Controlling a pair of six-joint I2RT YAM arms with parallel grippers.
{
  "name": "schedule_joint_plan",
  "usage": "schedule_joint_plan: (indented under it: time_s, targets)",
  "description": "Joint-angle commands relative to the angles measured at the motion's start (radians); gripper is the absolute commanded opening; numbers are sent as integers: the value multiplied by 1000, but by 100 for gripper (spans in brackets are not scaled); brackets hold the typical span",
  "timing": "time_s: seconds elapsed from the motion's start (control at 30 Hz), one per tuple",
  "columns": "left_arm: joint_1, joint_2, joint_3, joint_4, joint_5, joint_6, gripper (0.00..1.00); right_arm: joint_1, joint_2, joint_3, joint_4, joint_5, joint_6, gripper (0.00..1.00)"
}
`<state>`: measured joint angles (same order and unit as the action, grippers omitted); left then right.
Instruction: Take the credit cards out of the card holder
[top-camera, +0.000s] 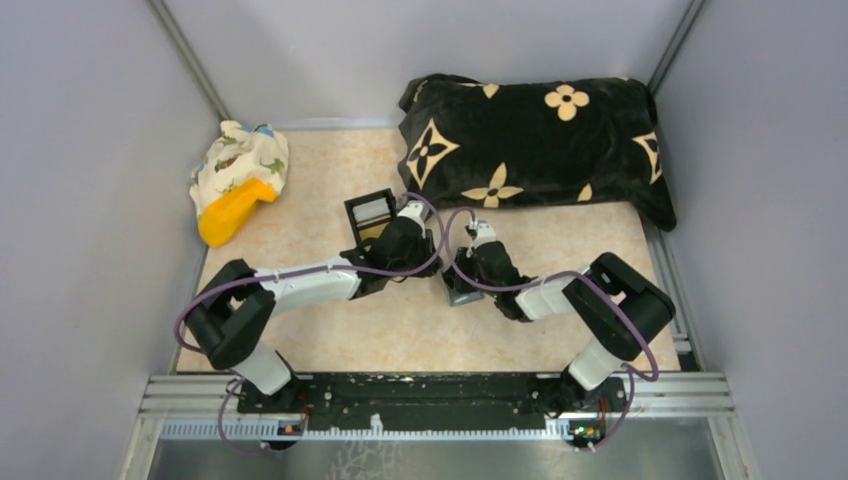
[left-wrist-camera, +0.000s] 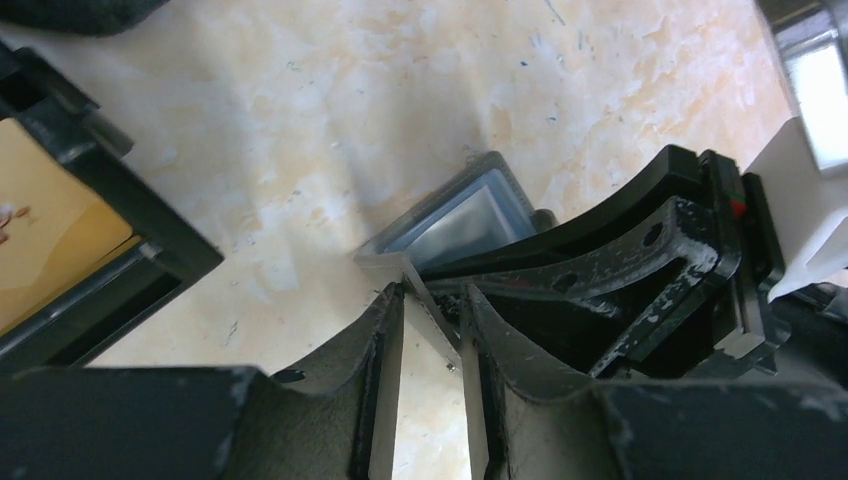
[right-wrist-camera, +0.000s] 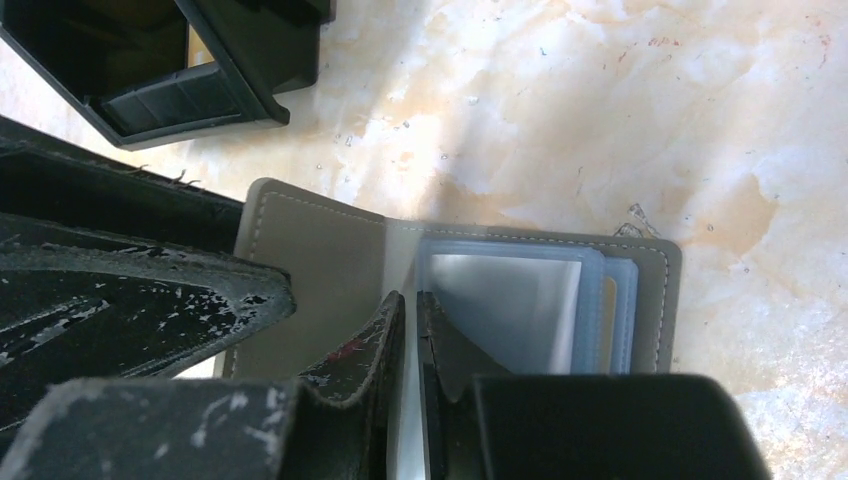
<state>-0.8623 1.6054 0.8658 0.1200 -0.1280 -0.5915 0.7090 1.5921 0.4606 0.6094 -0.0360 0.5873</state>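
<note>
The grey card holder (top-camera: 460, 290) lies open on the table between both arms. In the right wrist view its grey flap (right-wrist-camera: 320, 250) lies to the left and its light-blue clear sleeves (right-wrist-camera: 520, 300) to the right. A yellowish credit card edge (right-wrist-camera: 608, 318) shows in the rear sleeve. My right gripper (right-wrist-camera: 412, 298) is shut on a thin pale sheet of the holder; sleeve or card, I cannot tell. My left gripper (left-wrist-camera: 435, 292) stands narrowly open, with the flap's corner (left-wrist-camera: 400, 268) between its fingertips. Both grippers meet over the holder (left-wrist-camera: 455, 215).
A black box (top-camera: 370, 213) with gold and silvery compartments stands just left of the left gripper (top-camera: 437, 268). A black flowered pillow (top-camera: 530, 140) fills the back right. A patterned cloth with a yellow object (top-camera: 238, 180) lies at the back left. Grey walls enclose the table.
</note>
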Motion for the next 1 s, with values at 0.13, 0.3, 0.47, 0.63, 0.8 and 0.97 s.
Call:
schedule_joint_plan:
  time_s: [0.13,0.3,0.47,0.63,0.8,0.97]
  targets:
    - [-5,-76,-88,-120,-42,-51,32,6,2,44,-171,126,-52,10]
    - [-6,-100,-150,-138,-38,-85,35,-10,0,50,-177,129,-57,10]
    - [-4,-91,-212,-119,-58,-99,46,-17,0,50,-176,131,-61,10]
    - [-6,-82,-239,-66,-47,-101,55,-19,-1,56,-181,134,-65,10]
    - [-7,-133,-189,-40,5,-82,49,-19,0,53,-191,174,-45,10]
    - [-8,-170,-83,-65,2,-50,48,-22,12,49,-208,214,7,9]
